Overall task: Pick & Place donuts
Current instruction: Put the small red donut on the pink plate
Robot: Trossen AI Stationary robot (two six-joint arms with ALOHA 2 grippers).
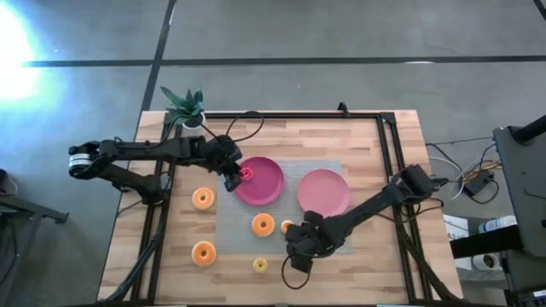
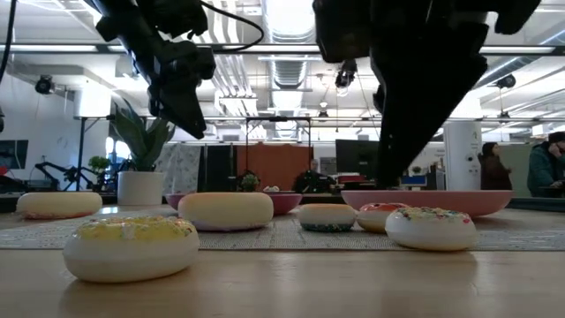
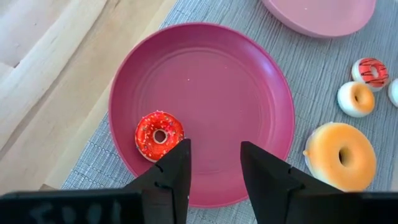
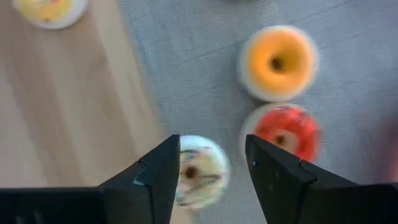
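My left gripper (image 1: 232, 176) (image 3: 214, 149) hangs open over the left part of the dark pink plate (image 1: 266, 189) (image 3: 236, 81). A red sprinkled donut (image 3: 159, 134) (image 1: 247, 173) lies flat on that plate, just ahead of one finger. My right gripper (image 1: 299, 249) (image 4: 211, 146) is open above a cream sprinkled donut (image 4: 198, 169) (image 2: 430, 227) at the grey mat's near edge; its fingers stand over either side of it, apart from it. A small orange donut (image 4: 277, 62) and a small red one (image 4: 286, 134) lie just beyond on the mat. The lighter pink plate (image 1: 322, 192) holds nothing.
Three larger orange donuts (image 1: 203, 199) (image 1: 263, 224) (image 1: 203, 253) and a small yellow one (image 1: 259, 265) (image 2: 131, 247) lie on the mat (image 1: 281, 166) and the wood. A potted plant (image 1: 183, 107) stands at the far left corner. People (image 2: 547, 163) show in the room behind.
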